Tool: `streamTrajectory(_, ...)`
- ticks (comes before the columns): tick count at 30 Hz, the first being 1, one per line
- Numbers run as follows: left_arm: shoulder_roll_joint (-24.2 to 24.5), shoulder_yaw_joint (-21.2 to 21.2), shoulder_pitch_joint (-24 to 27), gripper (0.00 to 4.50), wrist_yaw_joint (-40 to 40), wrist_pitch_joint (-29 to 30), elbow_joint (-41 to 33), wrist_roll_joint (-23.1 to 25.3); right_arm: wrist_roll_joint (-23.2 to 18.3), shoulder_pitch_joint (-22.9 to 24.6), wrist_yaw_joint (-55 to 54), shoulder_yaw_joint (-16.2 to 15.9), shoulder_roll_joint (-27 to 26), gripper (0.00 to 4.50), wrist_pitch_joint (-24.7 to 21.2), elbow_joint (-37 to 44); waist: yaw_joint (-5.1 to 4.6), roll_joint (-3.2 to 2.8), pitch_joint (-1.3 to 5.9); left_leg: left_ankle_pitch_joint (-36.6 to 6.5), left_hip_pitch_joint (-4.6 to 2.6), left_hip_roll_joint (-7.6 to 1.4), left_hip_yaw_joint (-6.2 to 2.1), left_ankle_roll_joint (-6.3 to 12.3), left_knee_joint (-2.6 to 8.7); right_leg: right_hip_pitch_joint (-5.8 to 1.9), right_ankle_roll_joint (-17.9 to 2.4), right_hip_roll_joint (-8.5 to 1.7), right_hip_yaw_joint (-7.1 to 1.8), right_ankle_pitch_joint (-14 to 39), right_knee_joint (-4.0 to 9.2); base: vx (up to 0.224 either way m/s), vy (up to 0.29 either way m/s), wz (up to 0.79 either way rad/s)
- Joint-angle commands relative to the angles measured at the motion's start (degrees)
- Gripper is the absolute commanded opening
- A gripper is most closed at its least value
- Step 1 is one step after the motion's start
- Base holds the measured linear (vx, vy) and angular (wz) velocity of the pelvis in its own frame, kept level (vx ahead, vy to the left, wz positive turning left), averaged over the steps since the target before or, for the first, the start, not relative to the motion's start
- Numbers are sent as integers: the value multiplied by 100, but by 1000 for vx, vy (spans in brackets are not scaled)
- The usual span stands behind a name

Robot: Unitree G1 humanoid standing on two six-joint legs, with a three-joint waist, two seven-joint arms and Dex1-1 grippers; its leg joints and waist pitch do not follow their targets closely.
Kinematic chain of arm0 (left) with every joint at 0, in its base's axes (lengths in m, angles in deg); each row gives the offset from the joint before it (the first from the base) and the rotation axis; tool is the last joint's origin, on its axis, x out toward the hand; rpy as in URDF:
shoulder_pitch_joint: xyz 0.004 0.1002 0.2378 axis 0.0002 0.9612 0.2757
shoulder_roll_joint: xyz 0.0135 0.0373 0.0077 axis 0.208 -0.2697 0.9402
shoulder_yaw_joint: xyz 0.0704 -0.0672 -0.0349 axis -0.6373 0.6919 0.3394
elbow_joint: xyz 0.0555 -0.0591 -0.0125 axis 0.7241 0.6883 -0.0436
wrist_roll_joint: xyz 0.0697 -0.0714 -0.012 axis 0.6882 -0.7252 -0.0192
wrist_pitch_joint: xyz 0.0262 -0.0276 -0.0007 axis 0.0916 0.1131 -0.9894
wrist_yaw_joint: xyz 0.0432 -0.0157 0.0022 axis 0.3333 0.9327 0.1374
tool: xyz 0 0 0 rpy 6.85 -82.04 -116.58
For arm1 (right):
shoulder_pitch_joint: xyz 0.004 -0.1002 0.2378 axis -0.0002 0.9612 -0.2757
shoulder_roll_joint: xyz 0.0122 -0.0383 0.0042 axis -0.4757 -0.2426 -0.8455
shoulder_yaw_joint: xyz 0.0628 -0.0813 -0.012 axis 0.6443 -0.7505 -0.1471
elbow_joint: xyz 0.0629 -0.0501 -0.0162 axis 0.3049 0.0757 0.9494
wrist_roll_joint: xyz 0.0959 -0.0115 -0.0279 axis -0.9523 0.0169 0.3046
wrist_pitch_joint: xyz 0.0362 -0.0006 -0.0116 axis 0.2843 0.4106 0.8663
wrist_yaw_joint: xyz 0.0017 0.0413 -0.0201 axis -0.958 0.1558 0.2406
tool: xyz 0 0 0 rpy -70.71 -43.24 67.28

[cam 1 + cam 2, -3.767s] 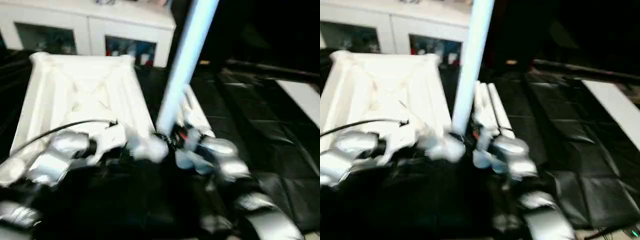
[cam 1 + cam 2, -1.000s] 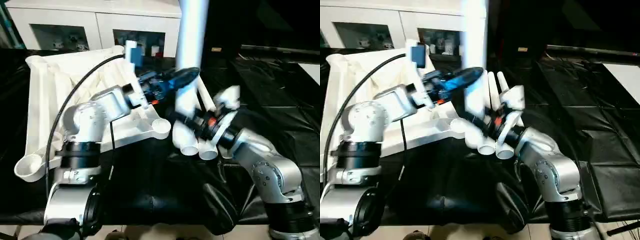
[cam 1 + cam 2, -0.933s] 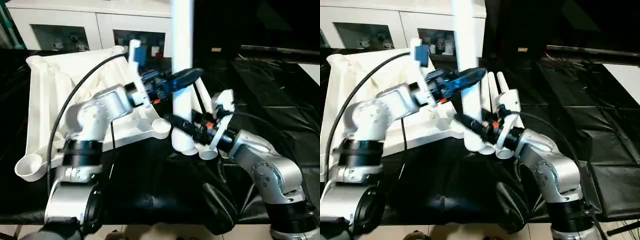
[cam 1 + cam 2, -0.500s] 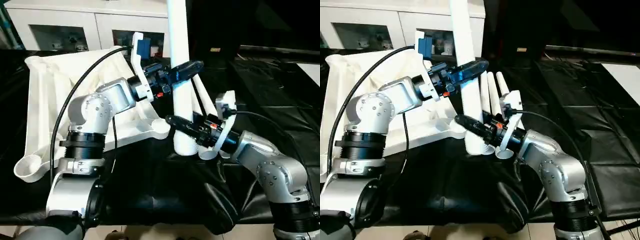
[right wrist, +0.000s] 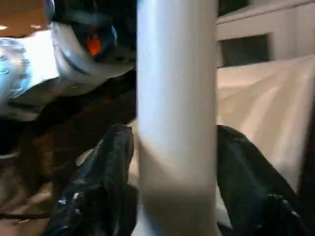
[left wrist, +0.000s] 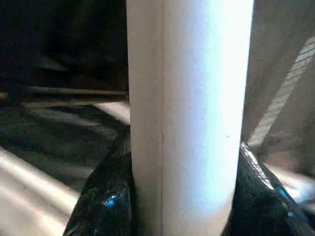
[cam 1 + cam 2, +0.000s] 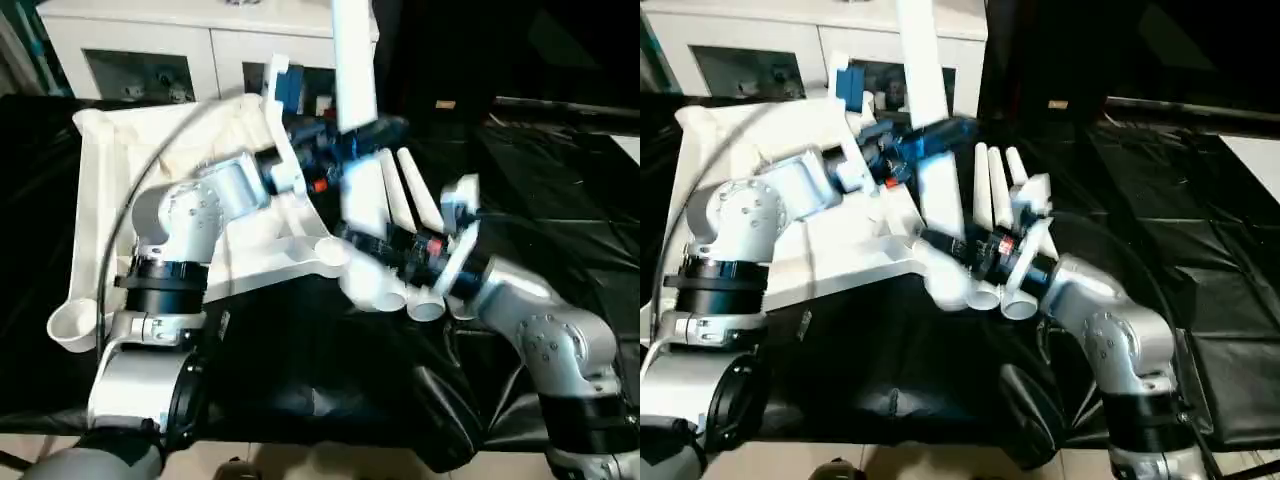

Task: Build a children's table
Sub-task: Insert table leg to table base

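Black work table [image 7: 560, 210], both hands gripping upright leg [image 7: 352, 70]

We see a large work table under a creased black cover [image 7: 560, 190] spreading across the scene. Behind it stands a white cabinet with glass doors [image 7: 190, 50], small items dimly visible behind the panes

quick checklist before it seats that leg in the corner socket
1. Left gripper around the upright leg: ok, black fingers flank it.
2. Right gripper at the leg's lower end: ok, fingers on both sides.
3. Leg above the near corner socket: not ok, it sits beside it.
4. Table top ribbed side up: ok.
5. Spare legs clear of the socket: ok.
6. Socket empty: cannot tell.
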State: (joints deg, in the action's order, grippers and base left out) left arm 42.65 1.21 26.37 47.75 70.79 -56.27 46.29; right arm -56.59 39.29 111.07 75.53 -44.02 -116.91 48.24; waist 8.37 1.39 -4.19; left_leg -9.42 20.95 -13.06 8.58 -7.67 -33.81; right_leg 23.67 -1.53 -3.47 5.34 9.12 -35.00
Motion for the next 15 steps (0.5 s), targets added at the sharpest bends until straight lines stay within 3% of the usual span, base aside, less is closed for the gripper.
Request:
streamTrajectory(1, 99, -229, -8, 183, 52, -105, -169, 265, 183, -98, -120, -91, 40, 287, 80, 84, 7, -48, 496, -935, -4, 58, 74, 53, 346, -414, -420, -363, -241, 1814, 475, 0, 0, 0)
streamTrajectory(2, 131, -288, -8, 183, 43, -96, -198, 279, 167, -100, -98, -104, 72, 292, 33, 92, 12, -76, 502, -898, -4, 63, 80, 66, 336, -407, -428, -362, -251, 1755, 470, 0, 0, 0)
streamTrajectory(6, 281, -557, -39, 182, -175, -94, -234, 364, 169, -177, 9, -208, 275, 294, -224, 76, 19, -61, 517, -846, 3, 50, 79, 87, 329, -409, -580, -358, -256, 1433, 430, 0, 0, 0)
streamTrajectory(7, 298, -619, -44, 182, -231, -127, -238, 396, 187, -204, 38, -234, 333, 294, -280, 60, 9, -22, 516, -826, 13, 54, 77, 91, 333, -423, -600, -348, -250, 1393, 416, 0, 0, 0)
streamTrajectory(8, 316, -694, -53, 182, -303, -179, -243, 441, 221, -249, 104, -293, 428, 294, -358, 31, 15, -52, 516, -806, 9, 49, 73, 89, 335, -422, -632, -355, -251, 1359, 410, 0, 0, 0)
streamTrajectory(9, 316, -713, -55, 182, -317, -188, -248, 450, 229, -261, 128, -311, 460, 294, -384, 24, 8, -39, 514, -802, 10, 50, 78, 90, 329, -428, -645, -352, -257, 1336, 407, 0, 0, 0)
streamTrajectory(15, 322, -920, -74, 182, -495, -312, -255, 547, 323, -462, 195, -469, 610, 294, -615, -165, 16, -12, 506, -788, 18, 58, 94, 100, 323, -427, -617, -370, -260, 1522, 426, 0, 0, 0)
